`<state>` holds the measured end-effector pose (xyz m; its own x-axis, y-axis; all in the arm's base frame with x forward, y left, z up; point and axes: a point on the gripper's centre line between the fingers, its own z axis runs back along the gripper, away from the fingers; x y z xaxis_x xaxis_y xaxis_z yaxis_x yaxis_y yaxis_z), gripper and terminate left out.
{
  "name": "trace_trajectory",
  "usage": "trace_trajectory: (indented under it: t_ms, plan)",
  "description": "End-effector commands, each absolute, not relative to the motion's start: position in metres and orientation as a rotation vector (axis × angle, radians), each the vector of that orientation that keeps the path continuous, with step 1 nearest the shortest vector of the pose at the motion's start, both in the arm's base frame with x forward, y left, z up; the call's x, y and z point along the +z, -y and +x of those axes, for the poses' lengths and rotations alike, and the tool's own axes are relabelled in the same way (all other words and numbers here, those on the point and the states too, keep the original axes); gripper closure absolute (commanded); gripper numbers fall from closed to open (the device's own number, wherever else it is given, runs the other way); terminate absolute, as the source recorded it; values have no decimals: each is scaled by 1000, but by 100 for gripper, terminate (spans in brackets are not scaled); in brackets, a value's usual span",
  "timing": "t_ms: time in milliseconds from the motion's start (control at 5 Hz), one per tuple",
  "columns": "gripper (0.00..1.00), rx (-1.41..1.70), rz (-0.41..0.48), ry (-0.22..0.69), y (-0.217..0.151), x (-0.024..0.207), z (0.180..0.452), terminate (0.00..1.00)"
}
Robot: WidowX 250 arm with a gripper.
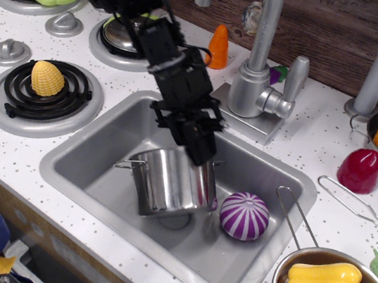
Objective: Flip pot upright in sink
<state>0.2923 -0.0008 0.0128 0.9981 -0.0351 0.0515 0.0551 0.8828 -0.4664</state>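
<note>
While its black fingers pinched the pot's far rim, the gripper (198,149) hung over the middle of the sink (103,144). Held there, the shiny steel pot (171,183) stood nearly upright, slightly tilted, inside the basin. A purple striped ball (244,216) lay just beside it, toward the worktop's right edge. Behind them, toward the back edge, rose a grey faucet (259,74).

Inside the sink (85,169), the pot (171,183) filled the middle, with the gripper (199,145) and arm over its back rim. The purple striped ball (245,216) lay just right of the pot, narrowing that side. Left and front of the pot, bare sink floor remained open.
</note>
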Motion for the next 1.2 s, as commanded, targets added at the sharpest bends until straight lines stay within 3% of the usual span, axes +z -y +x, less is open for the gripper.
trace_trajectory:
  t_ms: [0,200,400,600,1000]
  plan:
    - [100,-16,-277,170,14,44,296,0]
    - [0,-24,-183,276,22,45,293,0]
    - [0,-63,-85,374,23,37,291,0]
    - [0,-110,-46,429,21,30,290,0]
    - [0,-129,-34,436,19,29,291,0]
